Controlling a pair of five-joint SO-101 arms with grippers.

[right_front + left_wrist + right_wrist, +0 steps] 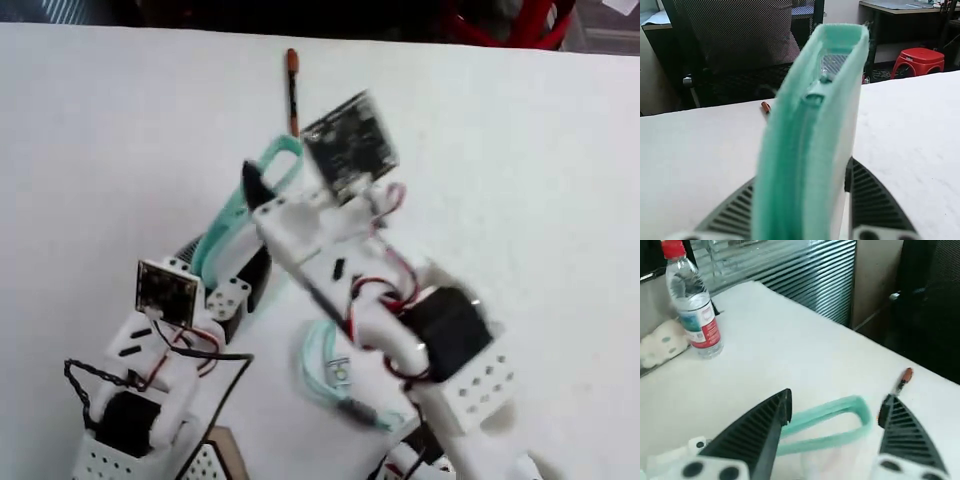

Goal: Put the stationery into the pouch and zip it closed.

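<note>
Left end effector [805, 210] is clamped on the pouch [815, 120], holding it edge-up on the bench [520, 150], I'd guess so the mouth stays steady for loading. Right end effector [837, 400] is spread wide and empty over the pouch's far end. The pen [292, 90] lies just beyond it, not yet grabbed.

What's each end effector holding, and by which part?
Left end effector clamps the pouch by its flat sides, at the end nearest that arm. Right end effector is open at the pouch's far end, holding nothing.
</note>
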